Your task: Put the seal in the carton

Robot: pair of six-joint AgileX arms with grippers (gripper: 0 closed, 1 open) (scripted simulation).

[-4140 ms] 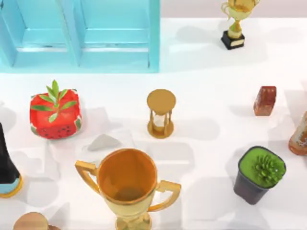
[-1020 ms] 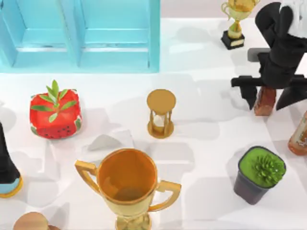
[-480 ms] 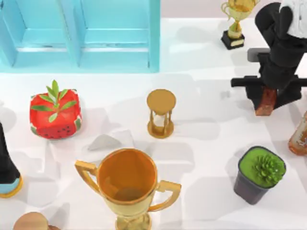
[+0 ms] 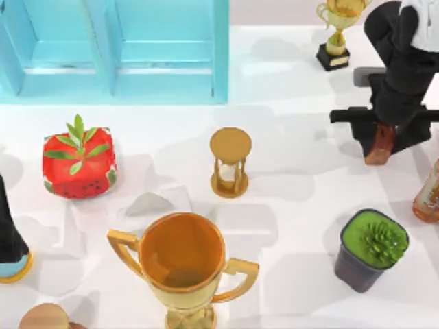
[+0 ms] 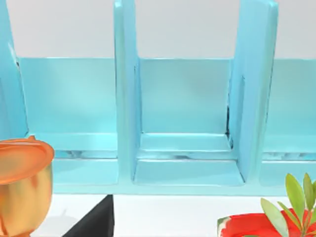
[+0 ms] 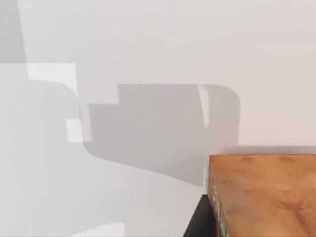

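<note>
The right gripper stands at the right side of the table, its black fingers clamped on either side of the seal, a reddish-brown stone block that sits upright on the white surface. In the right wrist view the seal appears close up, with a dark finger edge beside it. The blue carton lies at the far left, well apart from the seal, its compartments open. Between them stands an hourglass. A red strawberry-like pot sits left, a large gold cup at the near edge, a small trophy far back, and a green potted plant near the seal.
</note>
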